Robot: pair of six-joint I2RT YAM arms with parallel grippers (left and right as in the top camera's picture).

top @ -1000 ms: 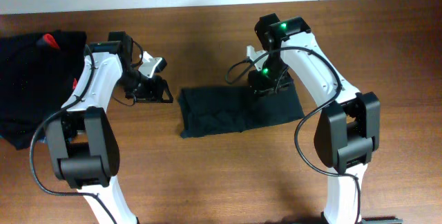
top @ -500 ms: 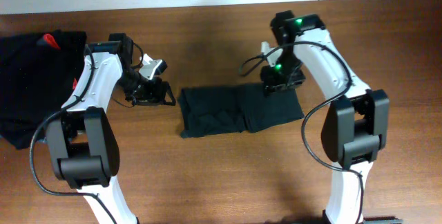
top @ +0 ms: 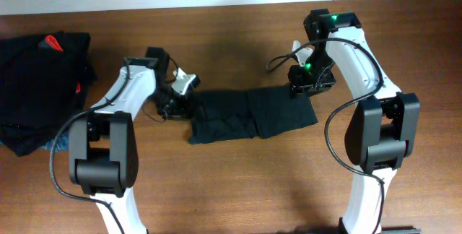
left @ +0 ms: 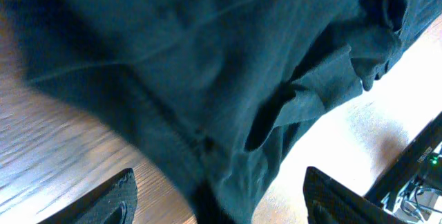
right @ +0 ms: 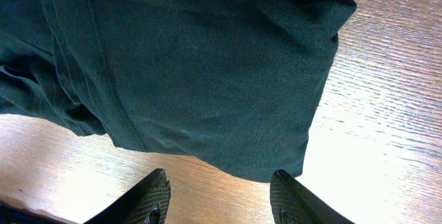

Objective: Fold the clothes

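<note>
One of the clothes, a black garment (top: 249,115), lies folded into a rectangle on the middle of the wooden table. My left gripper (top: 178,98) is at its left edge. In the left wrist view the left gripper (left: 221,207) is open wide, and a rumpled edge of the garment (left: 207,79) reaches down between its fingertips (left: 117,200). My right gripper (top: 310,84) hovers at the garment's upper right corner. From the right wrist, the right gripper (right: 221,203) is open over bare wood, and the garment's hem (right: 207,72) lies just ahead of its fingertips (right: 148,200).
A heap of more black clothes (top: 36,82) with a red tag (top: 52,43) lies at the table's left end. The table's far edge (top: 216,6) meets a white wall. Both arm bases stand at the near side.
My left gripper has moved right to the garment's left edge and spread its jaws wider. My right gripper has drifted right, off the garment's top to its upper right corner.
</note>
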